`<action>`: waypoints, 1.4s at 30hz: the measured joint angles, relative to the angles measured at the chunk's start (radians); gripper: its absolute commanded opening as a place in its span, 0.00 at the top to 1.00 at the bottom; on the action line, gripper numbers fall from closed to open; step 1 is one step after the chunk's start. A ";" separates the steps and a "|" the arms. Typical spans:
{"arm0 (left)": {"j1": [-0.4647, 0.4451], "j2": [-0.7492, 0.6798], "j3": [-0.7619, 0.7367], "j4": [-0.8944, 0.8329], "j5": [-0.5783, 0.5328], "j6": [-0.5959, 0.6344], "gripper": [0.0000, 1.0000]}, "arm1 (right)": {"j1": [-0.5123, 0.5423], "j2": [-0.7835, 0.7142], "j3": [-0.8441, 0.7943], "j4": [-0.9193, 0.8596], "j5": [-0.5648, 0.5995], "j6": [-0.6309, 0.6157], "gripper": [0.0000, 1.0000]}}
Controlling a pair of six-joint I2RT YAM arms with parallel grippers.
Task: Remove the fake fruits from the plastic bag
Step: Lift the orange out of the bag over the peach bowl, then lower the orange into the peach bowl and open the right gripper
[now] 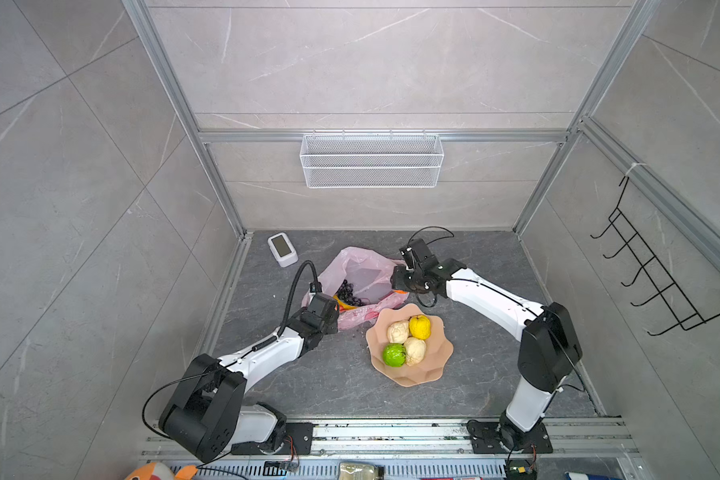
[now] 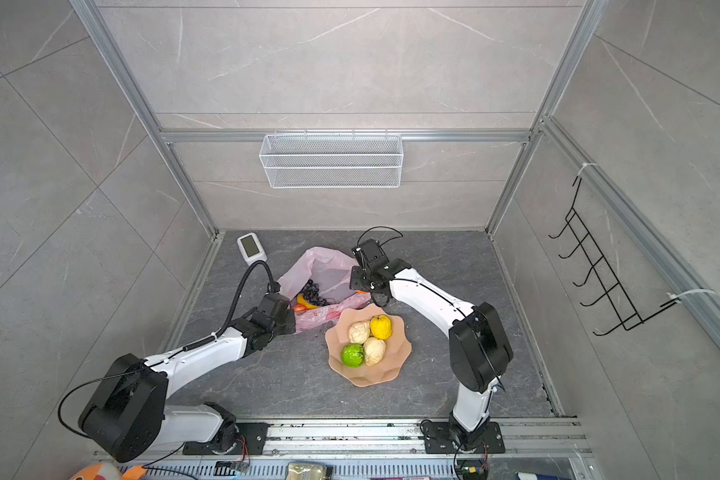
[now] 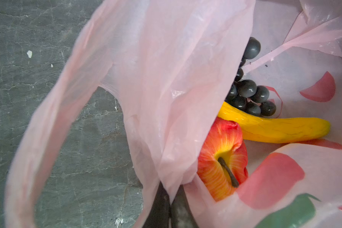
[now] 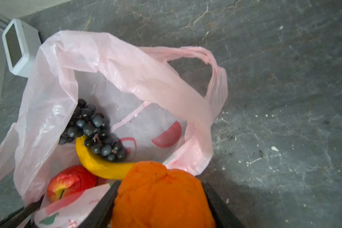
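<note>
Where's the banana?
In a top view the banana sits inside the pink bag, left of the plate, under the grapes and beside the red apple.

Bag (image 1: pixel 362 270) lies mid-table (image 1: pixel 308 374), just behind & left of plate (image 1: pixel 441 365). In bag: grapes (image 1: pixel 348 294) on banana (image 3: pixel 274 128), apple (image 3: pixel 221 158) against banana, nearer L arm. Mandarin (image 4: pixel 162 205) sits btwn jaws of R end effector (image 4: pixel 161 185) at bag's right edge. L end effector (image 3: pixel 170 207) pinches bag's near-left edge. 4 fruits (image 1: pixel 420 327) on plate. Clock (image 1: pixel 282 248) in back-left corner; wire basket (image 1: pixel 371 162) on back wall, hook rack (image 1: pixel 657 274) on R wall.
</note>
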 measured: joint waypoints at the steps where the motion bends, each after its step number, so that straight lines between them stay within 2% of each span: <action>1: 0.000 0.000 0.000 0.000 0.000 0.000 1.00 | 0.002 -0.024 -0.014 -0.020 -0.007 -0.002 0.46; 9: 0.000 0.000 0.000 0.000 0.000 0.000 1.00 | 0.040 -0.167 -0.065 -0.260 -0.015 -0.074 0.47; 16: 0.000 0.000 0.000 0.000 -0.001 0.000 1.00 | 0.159 -0.173 -0.071 -0.516 0.035 -0.169 0.46; 22: 0.000 0.000 0.000 0.000 -0.001 0.000 1.00 | 0.180 -0.156 -0.083 -0.665 0.089 -0.227 0.44; 42: 0.000 0.000 0.000 -0.001 -0.002 0.000 1.00 | 0.231 0.028 -0.101 -0.712 0.179 -0.390 0.39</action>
